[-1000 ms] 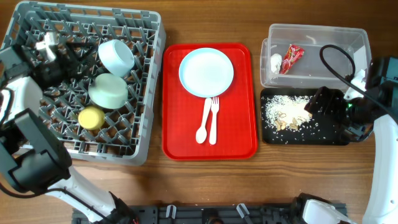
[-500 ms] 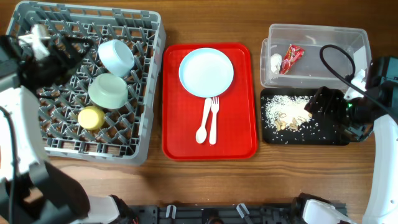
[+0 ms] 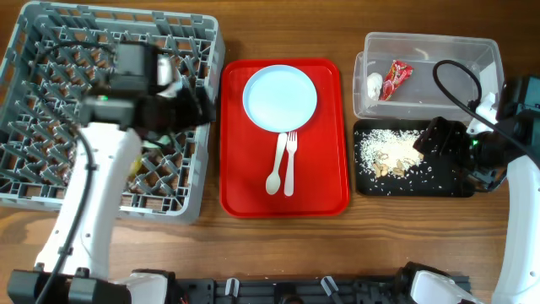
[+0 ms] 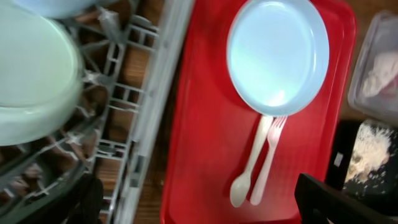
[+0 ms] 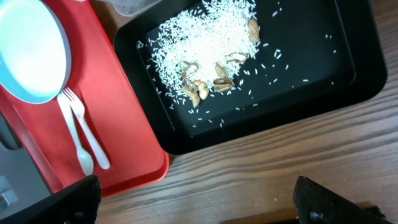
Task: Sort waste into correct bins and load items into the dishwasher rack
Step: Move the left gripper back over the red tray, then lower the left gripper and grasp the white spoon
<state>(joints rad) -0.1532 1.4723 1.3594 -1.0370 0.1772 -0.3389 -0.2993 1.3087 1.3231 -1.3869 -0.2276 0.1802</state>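
Note:
The grey dishwasher rack [image 3: 51, 181] is at the left. My left gripper [image 3: 192, 105] is open and empty over its right edge, and the arm hides the bowls in the overhead view. The left wrist view shows the light green bowl [image 4: 31, 74] and a sliver of the light blue bowl [image 4: 56, 5] in the rack. The plate [image 3: 280, 98], spoon [image 3: 275, 165] and fork [image 3: 290, 160] lie on the red tray [image 3: 245, 190]. The clear tub [image 3: 439, 52] holds the red wrapper [image 3: 396, 78] and white scrap [image 3: 375, 82]. The black tray [image 3: 447, 181] holds rice crumbs [image 3: 388, 150]. My right gripper [image 3: 445, 139] is open and empty over it.
The red tray sits between the rack and the bins. Bare wooden table [image 3: 278, 245] runs along the front. In the right wrist view the open jaws [image 5: 202, 205] hang over bare wood in front of the black tray [image 5: 348, 68]. A black cable [image 3: 451, 76] loops over the tub.
My left arm has swung from the rack's far left corner across to its right edge, now covering the bowls and cup in the overhead view. The right arm has not moved.

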